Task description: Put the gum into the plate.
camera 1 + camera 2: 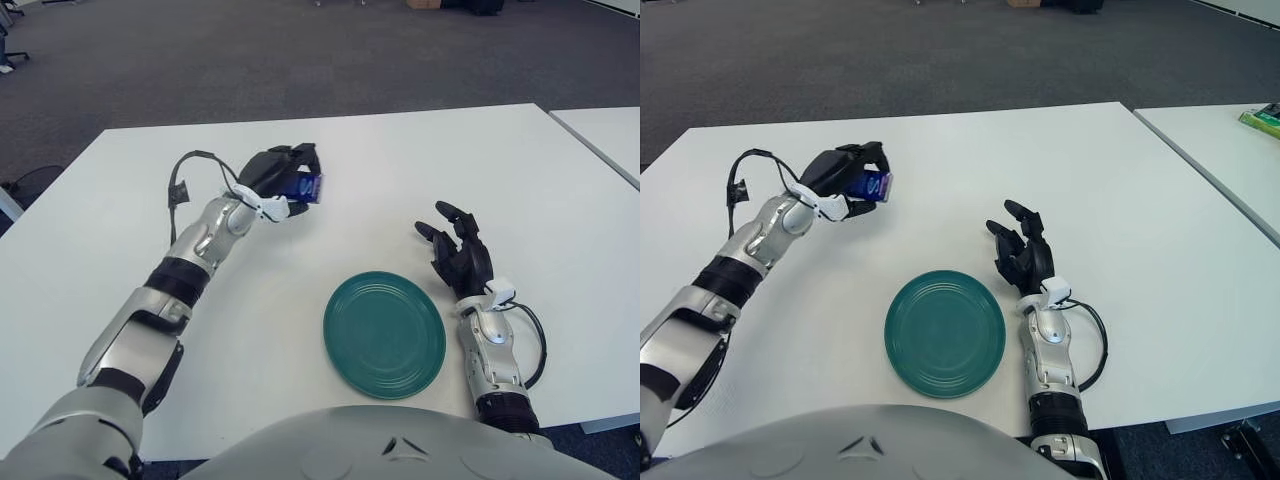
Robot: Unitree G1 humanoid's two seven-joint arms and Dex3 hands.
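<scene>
Gum point(305, 186) sits clamped in the left hand point(281, 177), far-left of the plate point(384, 333); right hand point(459, 257), fingers spread and empty, shows just right of it; only the right eye view catches a green item point(1261, 118) far right.

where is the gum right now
The gum is held in the left hand, raised over the white table on the left side, up and left of the green plate.
</scene>
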